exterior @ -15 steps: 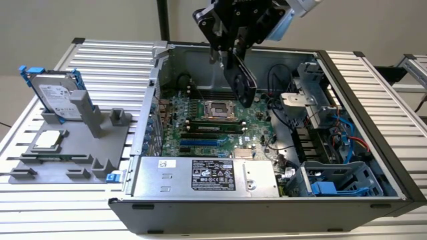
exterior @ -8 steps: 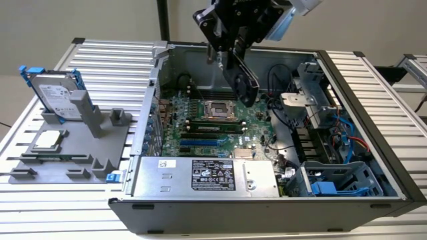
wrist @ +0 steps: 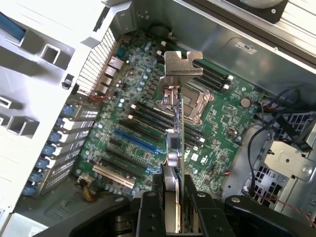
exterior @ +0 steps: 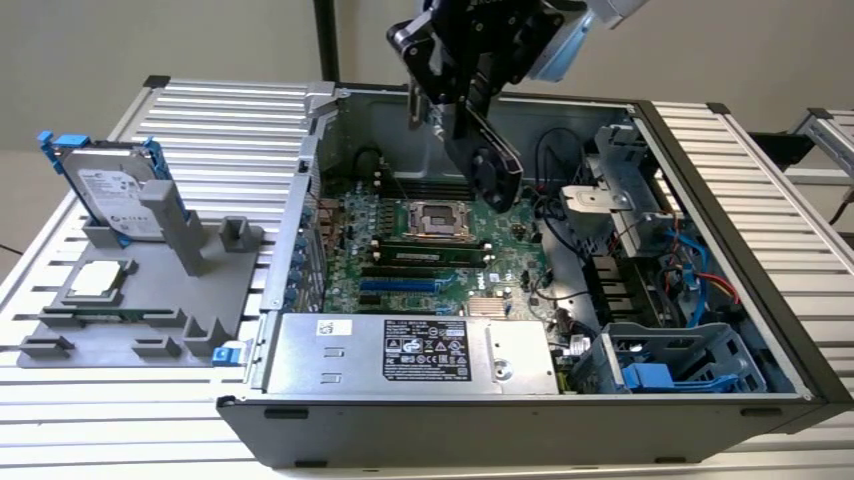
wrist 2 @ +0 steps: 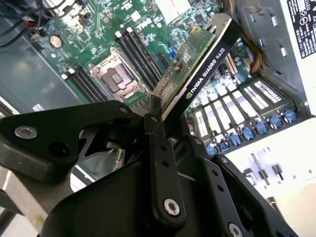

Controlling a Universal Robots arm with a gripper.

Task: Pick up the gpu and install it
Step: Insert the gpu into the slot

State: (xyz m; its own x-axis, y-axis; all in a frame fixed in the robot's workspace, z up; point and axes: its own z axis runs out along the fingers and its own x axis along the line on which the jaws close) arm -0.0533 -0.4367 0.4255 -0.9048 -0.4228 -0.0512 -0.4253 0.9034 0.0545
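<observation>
The gpu (exterior: 489,163) hangs tilted in the air above the open computer case, over the motherboard (exterior: 400,255). My gripper (exterior: 458,118) is shut on its upper end. In the second wrist view the gpu (wrist 2: 203,66) shows its black shroud edge and green board, clamped between my fingers (wrist 2: 156,129). In the first wrist view the gpu (wrist: 176,126) appears edge-on with its silver bracket (wrist: 183,64) at the far end, held by my gripper (wrist: 174,186) above the memory slots (wrist: 134,141) without touching them.
The case walls (exterior: 307,200) ring the motherboard. A power supply (exterior: 400,355) lies at the front and a drive cage (exterior: 667,365) with cables at the exterior view's right. A grey fixture (exterior: 147,300) outside holds a hard drive (exterior: 114,190) and a CPU chip (exterior: 100,280).
</observation>
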